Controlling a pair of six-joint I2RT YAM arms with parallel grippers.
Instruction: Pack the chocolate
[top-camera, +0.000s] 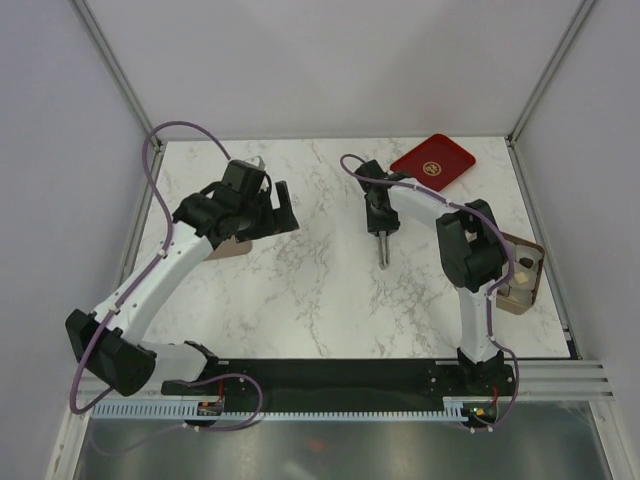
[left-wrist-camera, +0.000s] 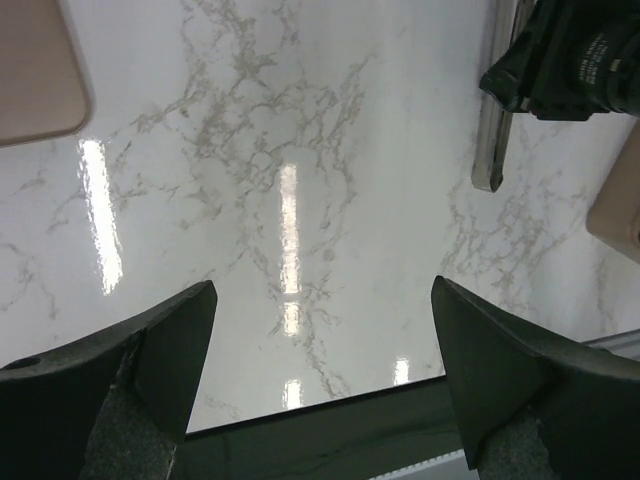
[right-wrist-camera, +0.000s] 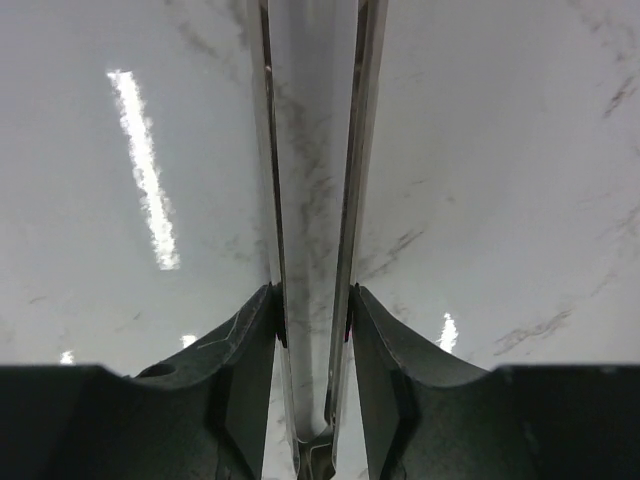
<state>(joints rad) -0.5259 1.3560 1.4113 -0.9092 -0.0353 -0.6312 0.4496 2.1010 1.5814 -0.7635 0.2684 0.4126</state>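
Plainly the chocolate (top-camera: 521, 266) is small, light stuff: pale lumps far smaller than a gripper, probably easy to dent or smear and quick to skid on a glossy top. The only pieces showing lie inside the box (top-camera: 535, 292) at the table's (top-camera: 300, 300) right edge, partly hidden by the right arm; how many are in there cannot be told. A gentle pinch across a lump's widest part, from straight above, looks safest, with just enough squeeze to lift it.

The right gripper (right-wrist-camera: 312, 295) is pinching metal tongs (left-wrist-camera: 490, 140), its fingers pressed on the two blades, which run close together. The tips point down over the middle of the table and hold nothing. The left gripper (left-wrist-camera: 322, 290) is spread wide and empty, above the left half.

Room is generous. The middle and near stretch of marble are bare, so the tongs can swing right without obstacle. The tight spots are the box walls, the right edge just past them, and the right arm's own elbow over the box. A red tray (top-camera: 432, 163) fills the far right corner, and a tan lid-like piece (top-camera: 228, 248) lies under the left arm.
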